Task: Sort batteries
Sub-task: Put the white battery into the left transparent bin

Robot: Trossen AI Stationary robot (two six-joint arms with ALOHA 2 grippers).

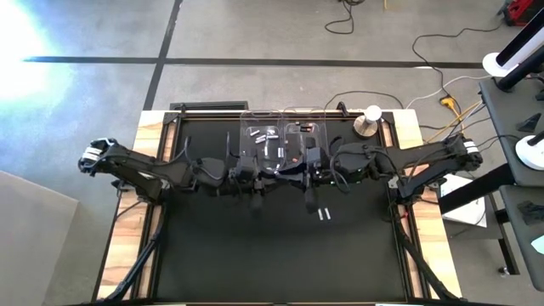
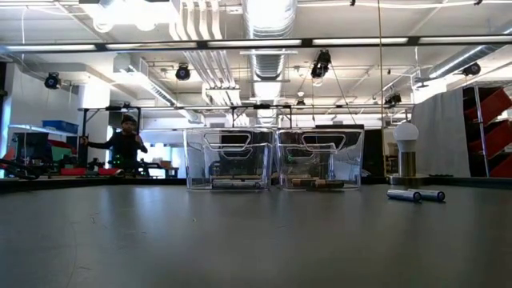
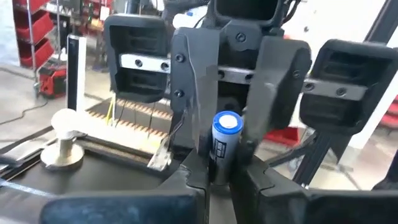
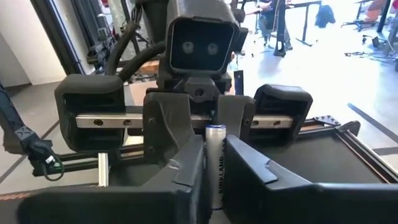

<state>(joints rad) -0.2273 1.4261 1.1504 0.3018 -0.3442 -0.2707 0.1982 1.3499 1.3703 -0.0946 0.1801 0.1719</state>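
Black bench [image 1: 255,263] fills the overhead view; both arms meet mid-bench just before two clear bins [image 1: 285,140], two loose batteries [image 1: 322,214] near them. Low view: bins hold batteries [image 2: 316,183]. Left wrist view: left gripper [image 3: 217,177] pinches a blue-topped battery [image 3: 224,140]. Right wrist view: right gripper [image 4: 213,174] fingers clamp the same battery.

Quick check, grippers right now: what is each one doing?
Left gripper: shut on a blue-and-white cylindrical battery.
Right gripper: its fingers stand either side of the same battery; shut or releasing cannot be told.
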